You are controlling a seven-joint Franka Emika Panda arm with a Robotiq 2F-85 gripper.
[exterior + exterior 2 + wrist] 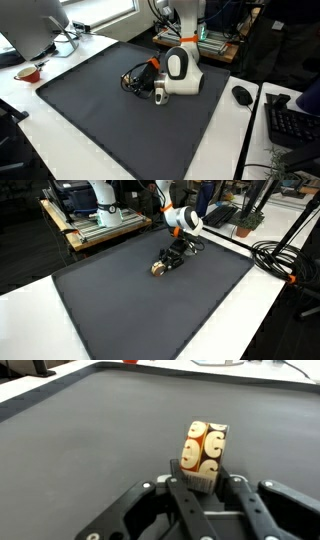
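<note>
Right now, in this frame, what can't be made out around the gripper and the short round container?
Short round container: wrist view, base hidden behind the fingers of the gripper; contact unclear.
Its markings: both exterior views, container too small, partly covered by the gripper.
Keyboard: exterior view, cut off by the picture edge.
Red container: exterior view, too small to see inside.

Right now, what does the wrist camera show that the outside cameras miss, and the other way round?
Only the wrist view shows the rounded marks printed on the short round container, with the gripper astride it. Only the exterior views show the arm's white wrist, a computer mouse, a keyboard and cables. All share the round container, the gripper and the dark mat.
</note>
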